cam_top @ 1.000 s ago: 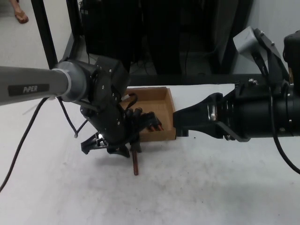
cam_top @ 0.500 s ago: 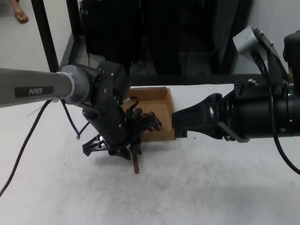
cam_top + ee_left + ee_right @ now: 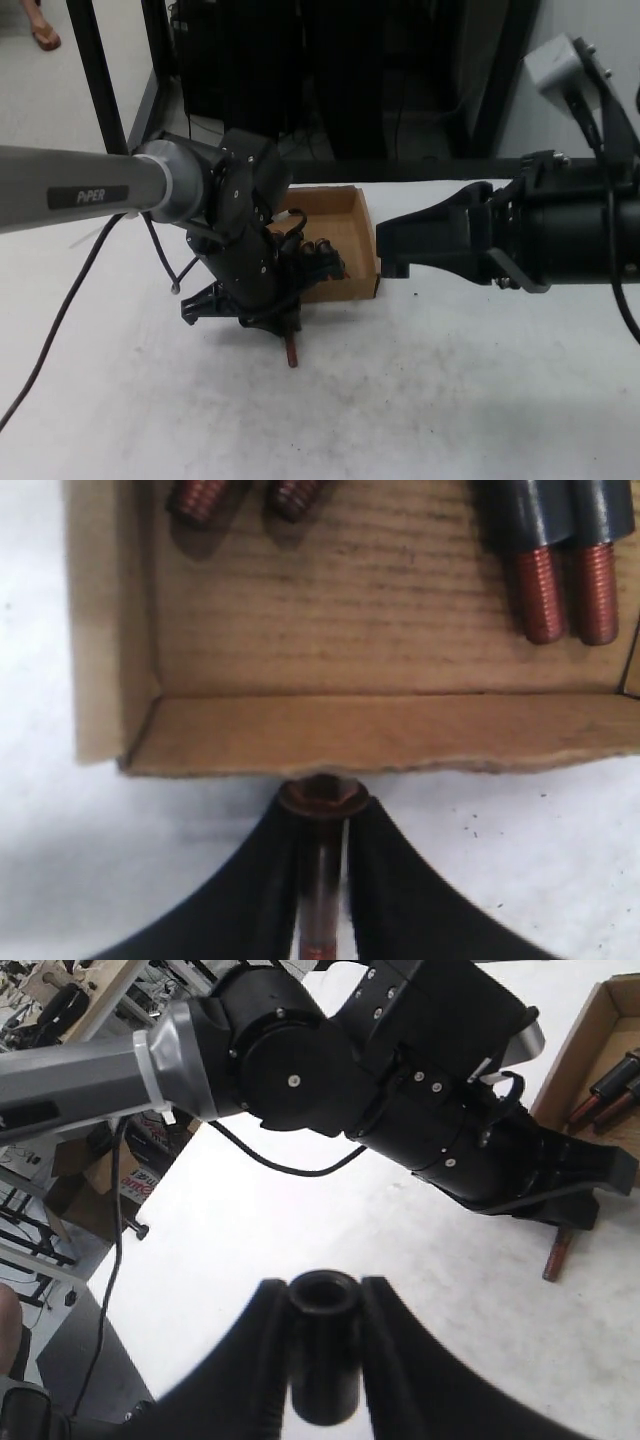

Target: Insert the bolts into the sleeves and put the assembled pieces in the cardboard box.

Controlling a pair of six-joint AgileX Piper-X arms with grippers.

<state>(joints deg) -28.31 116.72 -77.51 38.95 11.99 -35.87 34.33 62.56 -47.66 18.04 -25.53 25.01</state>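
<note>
A copper bolt (image 3: 320, 798) lies on the white bench with its head right at the outer wall of the cardboard box (image 3: 380, 735). My left gripper (image 3: 322, 820) is closing on the bolt's shank. In the high view the left gripper (image 3: 283, 325) is down on the bench in front of the box (image 3: 335, 210), and the bolt's end (image 3: 291, 352) sticks out below it. Several assembled pieces (image 3: 555, 560) lie inside the box. My right gripper (image 3: 320, 1288) is shut on a black sleeve (image 3: 323, 1350), held above the bench to the right of the box (image 3: 395, 250).
A black frame and dark equipment stand behind the bench's far edge (image 3: 420, 170). The left arm's cable (image 3: 60, 300) hangs over the bench at the left. White bench surface (image 3: 430, 400) stretches in front of both arms.
The left gripper has lowered slightly over the bolt, and less of the bolt shows below it. The right arm has drawn back a little to the right and upward.
</note>
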